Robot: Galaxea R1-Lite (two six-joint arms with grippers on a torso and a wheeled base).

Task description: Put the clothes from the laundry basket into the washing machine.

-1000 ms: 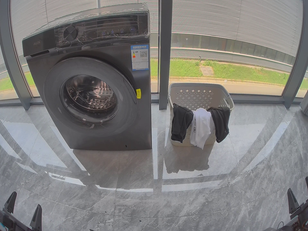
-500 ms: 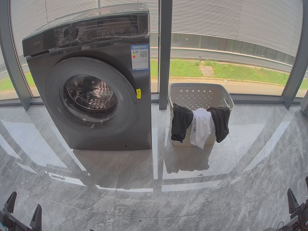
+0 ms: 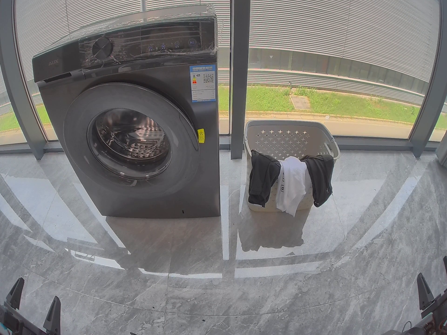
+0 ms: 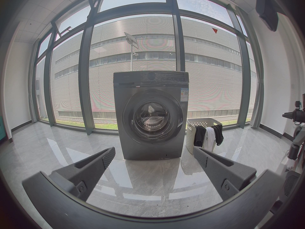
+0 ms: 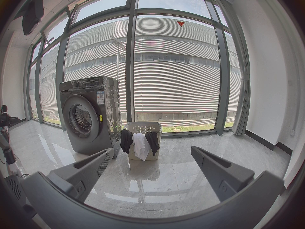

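My left claw [image 4: 154, 151] and right claw [image 5: 152, 150] hang low over the near edge of the grey floor [image 3: 223, 284], both spread wide and holding nothing. Farther off, the laundry basket [image 3: 288, 138] stands just right of the washing machine [image 3: 135, 117], a white garment [image 3: 292, 182] draped over its near rim between two dark garments [image 3: 261, 177].
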